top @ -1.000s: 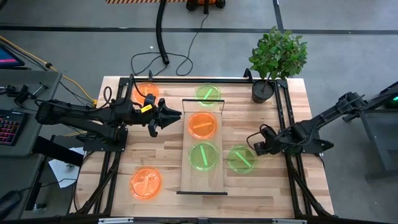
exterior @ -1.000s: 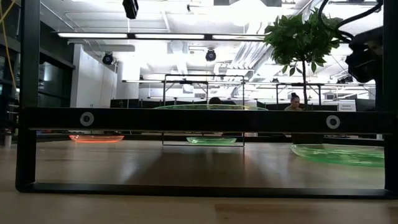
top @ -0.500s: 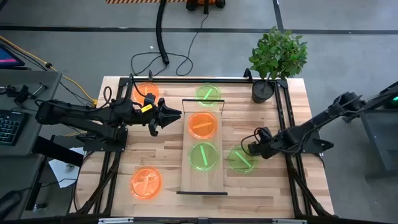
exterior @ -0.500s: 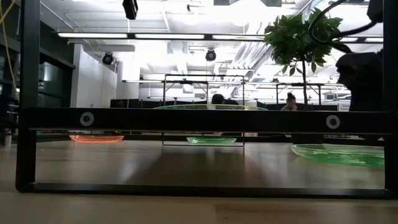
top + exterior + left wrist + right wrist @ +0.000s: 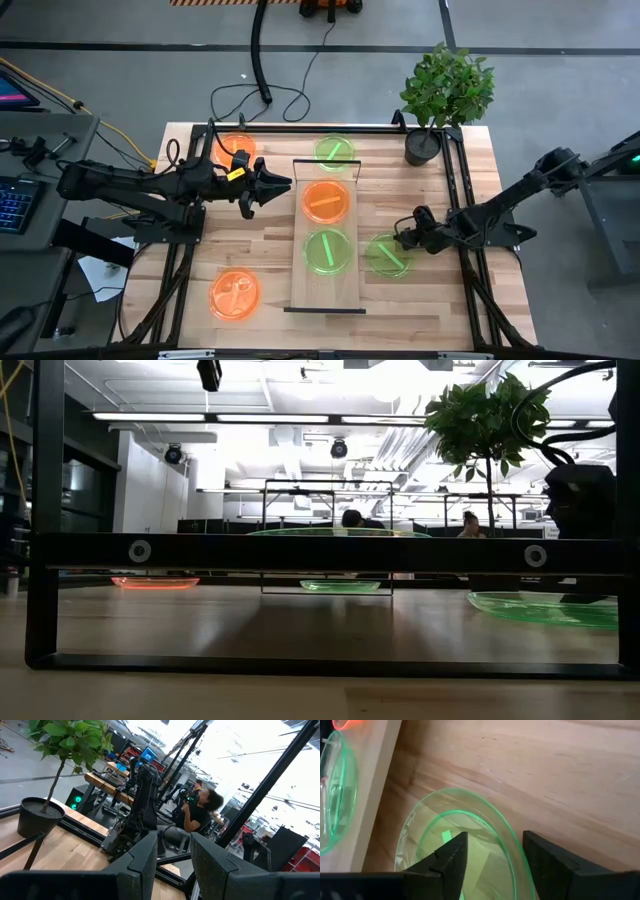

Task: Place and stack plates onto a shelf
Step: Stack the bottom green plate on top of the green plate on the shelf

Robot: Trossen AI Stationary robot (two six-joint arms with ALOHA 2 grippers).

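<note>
The shelf (image 5: 325, 290) lies mid-table with an orange plate (image 5: 325, 201) and a green plate (image 5: 325, 251) resting flat on it. On the tabletop lie a green plate (image 5: 334, 152) beyond the shelf, two orange plates (image 5: 235, 148) (image 5: 234, 295) at the left, and a green plate (image 5: 385, 256) just right of the shelf. My right gripper (image 5: 400, 240) stands open low over that last plate's rim (image 5: 507, 845). My left gripper (image 5: 275, 185) hovers open left of the shelf, with nothing between its fingers (image 5: 145, 860). My right gripper straddles the green plate's rim (image 5: 510, 850) on the side toward the table's right edge, one finger (image 5: 447, 860) inside the plate and one (image 5: 555, 865) outside. The plate lies flat on the table. Whether a finger touches it, I cannot tell.
A potted plant (image 5: 445, 95) stands at the far right corner. Black metal frames run along the table's left and right sides (image 5: 455, 180). Bare wood shows between the shelf and the near-left orange plate.
My right gripper has come down and a little toward the table's left edge, onto the right-hand green plate's rim. The plates and my left arm have kept still.
</note>
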